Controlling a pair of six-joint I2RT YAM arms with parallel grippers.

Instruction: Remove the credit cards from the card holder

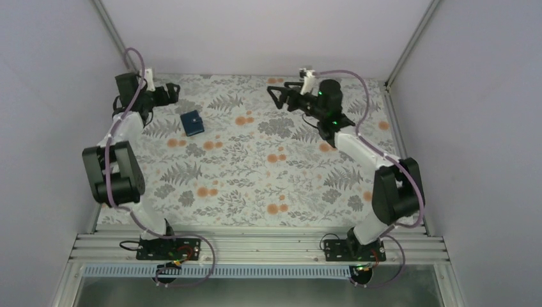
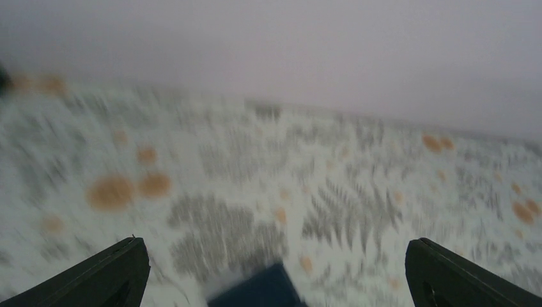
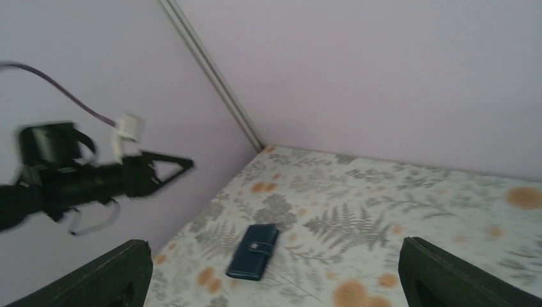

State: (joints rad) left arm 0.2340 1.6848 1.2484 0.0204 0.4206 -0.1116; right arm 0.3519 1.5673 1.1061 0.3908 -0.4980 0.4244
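The table [image 1: 255, 185], under a cloth of grey ferns and orange dots, carries the card holder [image 1: 191, 123] in its far left part. The left arm [image 1: 118, 160] rises on the near left of the card holder. The right arm [image 1: 383, 173] reaches in from well to its right. The left gripper [image 1: 171, 93] hangs just left of and beyond the card holder, jaws wide apart, holding nothing. Its blurred wrist view shows a dark blue corner low between the fingers. The right gripper [image 1: 276, 96] hangs well right of the card holder, pointing toward it, jaws spread and empty. The card holder lies flat and closed, tab clasp on top, touching neither gripper.
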